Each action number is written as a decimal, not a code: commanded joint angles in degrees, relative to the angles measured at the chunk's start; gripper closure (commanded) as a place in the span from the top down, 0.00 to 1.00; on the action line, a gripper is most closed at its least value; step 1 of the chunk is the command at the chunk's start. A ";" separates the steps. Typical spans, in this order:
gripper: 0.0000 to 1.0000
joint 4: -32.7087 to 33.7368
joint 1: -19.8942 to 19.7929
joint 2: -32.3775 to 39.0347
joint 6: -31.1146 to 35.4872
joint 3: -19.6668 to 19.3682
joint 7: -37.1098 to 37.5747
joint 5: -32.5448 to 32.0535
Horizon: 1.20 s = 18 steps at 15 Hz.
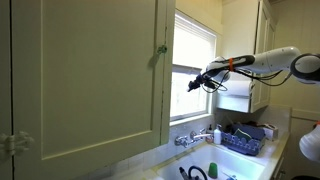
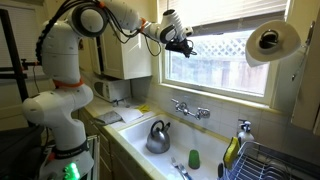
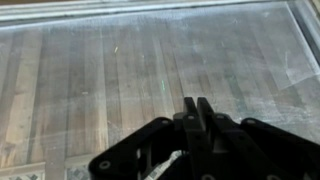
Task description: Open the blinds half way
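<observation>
Wrist view puts the gripper (image 3: 196,104) at six o'clock of the frame, its jaws slightly open. I cannot tell whether a cord lies between them (a pale scrap lower down is too blurred to name). Beyond the gripper are glass and a wooden fence (image 3: 120,70).

In an exterior view the blinds (image 2: 228,14) sit at twelve o'clock of the window (image 2: 225,62), bunched in a white band along the top, with the pane below them bare. The gripper (image 2: 185,42) hangs at ten o'clock of that pane, near the frame and just under the edge of the blinds.

As I judge it, the step in hand is working the lift cord at that side. To do it well:
- Move the cord along its own line, steadily and without jerks.
- Keep the wrist from twisting, so the rail travels level.
- Watch the bottom rail against the middle of the pane and stop there.
- Swing the cord sideways to lock it before letting go.
- Keep the elbow clear of the faucet (image 2: 190,108) at six o'clock.

Counted in that view:
- one arm (image 2: 118,14)
- one gripper
- one set of blinds
- one window
- one faucet
- one kettle (image 2: 158,138)
- one paper roll (image 2: 272,42) at three o'clock
- one dish rack (image 2: 278,160) at five o'clock
</observation>
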 commanded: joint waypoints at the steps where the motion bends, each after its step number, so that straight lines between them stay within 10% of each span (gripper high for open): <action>1: 0.48 -7.29 -5.54 -13.98 -12.09 -0.03 -1.27 8.72; 4: 0.70 -7.91 -5.20 -22.11 -25.51 -3.78 -0.92 11.14; 5: 0.77 -7.71 4.17 -22.86 -29.29 -13.06 0.88 7.89; 8: 1.00 -7.67 15.12 -25.05 -40.77 -24.12 3.39 0.09; 12: 1.00 -5.04 29.45 -23.43 -57.08 -38.87 -0.11 -5.93; 18: 1.00 -5.18 35.71 -23.31 -52.73 -43.28 3.53 -6.56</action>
